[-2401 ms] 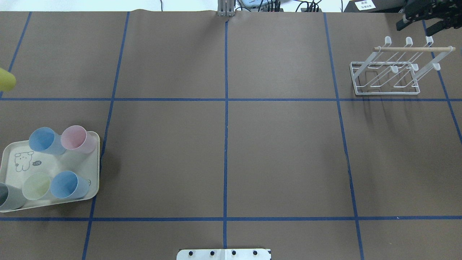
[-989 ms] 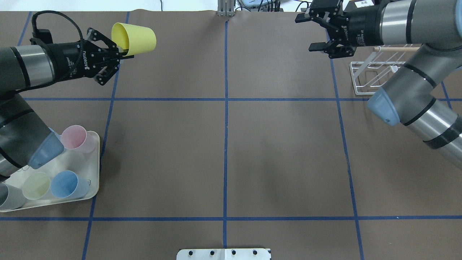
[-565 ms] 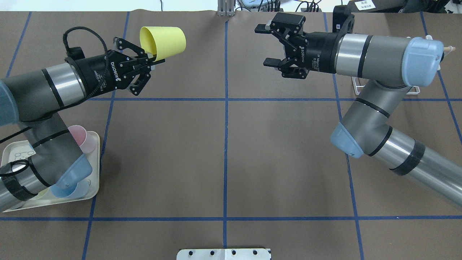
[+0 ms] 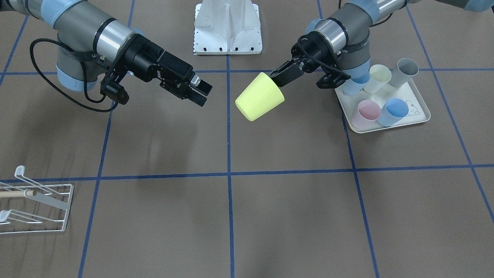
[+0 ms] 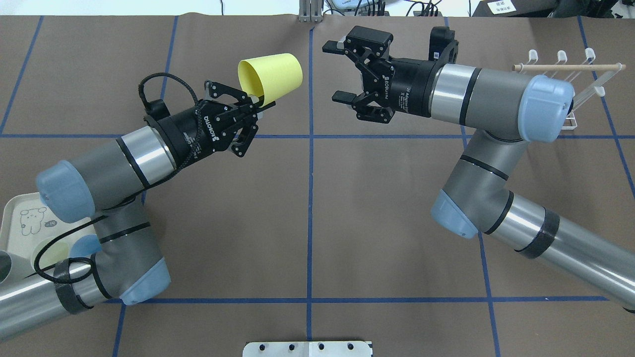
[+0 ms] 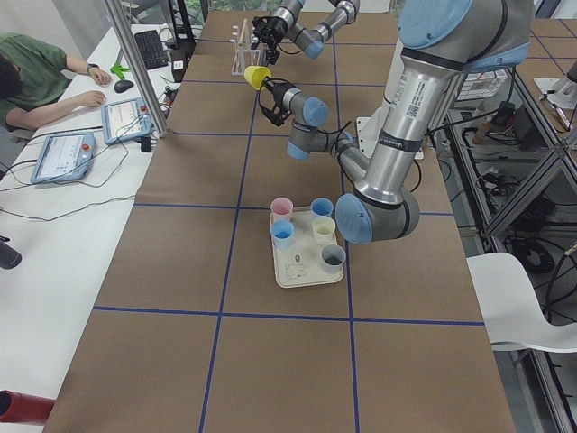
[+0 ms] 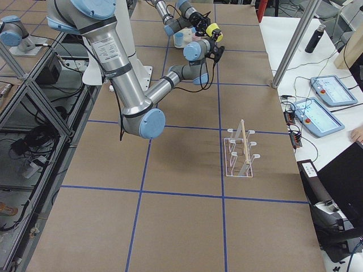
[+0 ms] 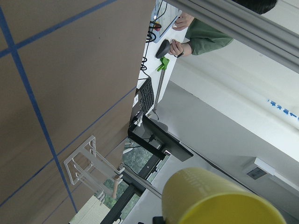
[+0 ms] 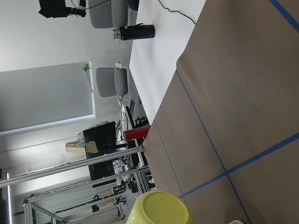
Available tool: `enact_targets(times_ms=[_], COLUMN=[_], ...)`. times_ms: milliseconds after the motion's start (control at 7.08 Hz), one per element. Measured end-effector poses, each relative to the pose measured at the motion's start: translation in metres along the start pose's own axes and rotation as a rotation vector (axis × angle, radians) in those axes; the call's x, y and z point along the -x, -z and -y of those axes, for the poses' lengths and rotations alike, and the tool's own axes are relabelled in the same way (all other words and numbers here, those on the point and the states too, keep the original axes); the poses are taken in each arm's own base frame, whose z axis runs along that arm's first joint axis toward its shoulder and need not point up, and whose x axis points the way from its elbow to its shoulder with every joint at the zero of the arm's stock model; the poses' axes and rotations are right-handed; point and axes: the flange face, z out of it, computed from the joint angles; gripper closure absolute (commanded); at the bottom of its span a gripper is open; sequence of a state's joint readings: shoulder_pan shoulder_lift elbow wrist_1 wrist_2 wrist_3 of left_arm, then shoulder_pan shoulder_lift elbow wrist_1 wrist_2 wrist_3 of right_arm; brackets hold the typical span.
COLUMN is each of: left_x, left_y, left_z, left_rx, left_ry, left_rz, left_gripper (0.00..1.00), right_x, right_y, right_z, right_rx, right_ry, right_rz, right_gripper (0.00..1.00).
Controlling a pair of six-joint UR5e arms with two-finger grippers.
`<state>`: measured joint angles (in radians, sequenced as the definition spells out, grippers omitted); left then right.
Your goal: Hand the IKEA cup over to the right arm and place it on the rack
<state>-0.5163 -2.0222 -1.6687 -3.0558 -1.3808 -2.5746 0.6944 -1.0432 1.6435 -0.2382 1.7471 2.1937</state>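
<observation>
One yellow cup (image 5: 272,74), rim in left claw (image 5: 258,101); spread right claw (image 5: 335,72) near.

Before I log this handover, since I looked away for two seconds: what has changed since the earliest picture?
The left gripper, holding the yellow cup by its rim, carried it from the table's left edge toward the middle. The right gripper, open, swung in from the far right corner to face the cup, not touching it. The rack and tray of cups stayed put.

Matt yellow plastic cup (image 5: 273,74), matt brown paper covering the counter (image 5: 397,223), white-coated wire rack (image 4: 68,208), pale wooden dowel (image 5: 570,66) through it.
</observation>
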Motion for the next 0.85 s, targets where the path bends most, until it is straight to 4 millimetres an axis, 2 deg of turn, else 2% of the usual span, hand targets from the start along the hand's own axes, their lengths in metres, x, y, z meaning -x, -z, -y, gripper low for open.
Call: enact_targets(times_ms=[282, 847], left_x=[0.012, 0.020], left_y=[-0.011, -0.019], left_z=[-0.022, -0.030], left_rx=[0.008, 0.007], left_ry=[0.022, 0.028], left_rz=[-0.029, -0.023], left_gripper=[1.00, 1.00], right_x=[-0.010, -0.007], right_y=[-0.007, -0.020], right_z=[-0.010, -0.024], right_rx=[-0.003, 0.012], right_ry=[-0.015, -0.021], right_rz=[0.002, 0.011], right_gripper=[0.00, 0.00])
